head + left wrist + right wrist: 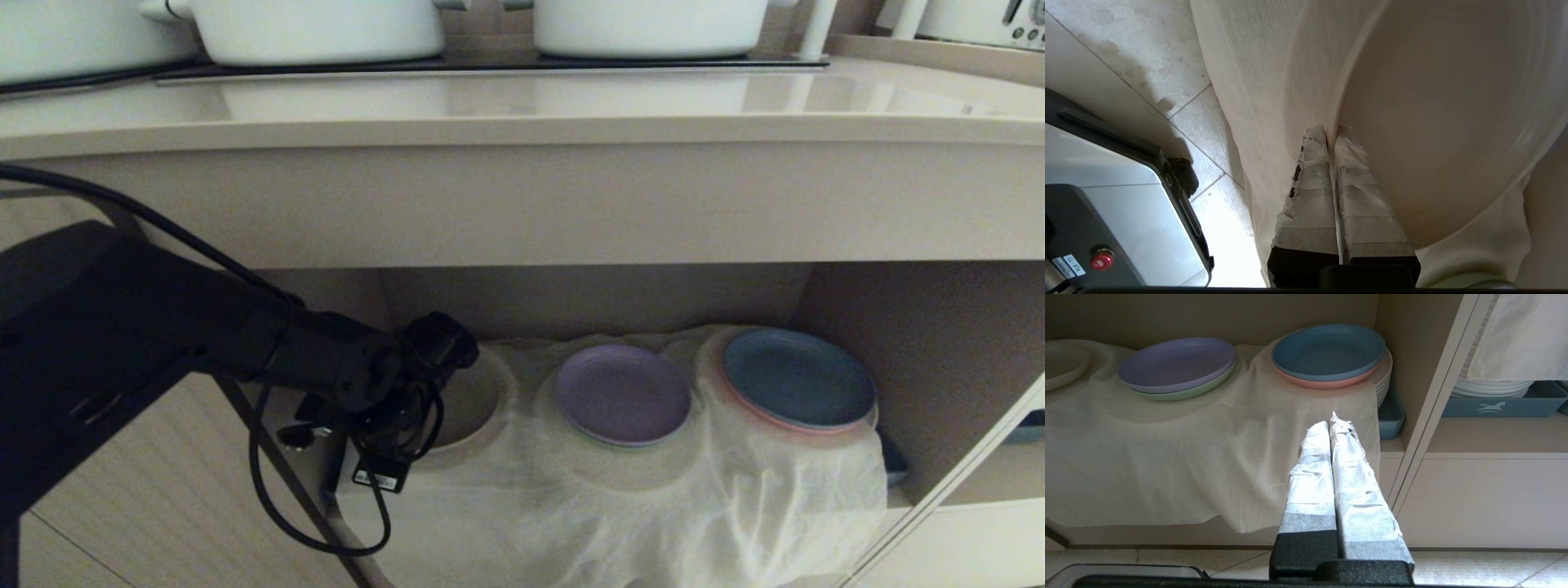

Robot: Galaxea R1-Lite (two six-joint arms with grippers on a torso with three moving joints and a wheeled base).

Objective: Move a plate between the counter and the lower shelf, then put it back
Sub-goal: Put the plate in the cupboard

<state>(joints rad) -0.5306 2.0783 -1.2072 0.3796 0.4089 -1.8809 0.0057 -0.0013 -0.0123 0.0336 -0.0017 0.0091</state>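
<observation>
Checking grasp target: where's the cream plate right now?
In the head view, the plate sits on the lower shelf at its left end, left of the purple plate, with the left hand shut on its rim.

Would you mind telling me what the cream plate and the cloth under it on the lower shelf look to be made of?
The plate: apparently matte ceramic or melamine, with dull sheen and faint concentric rings; the look leaves it open. The cloth: thin gauzy woven fabric, fine weave showing, sagging in soft folds over the shelf edge.
</observation>
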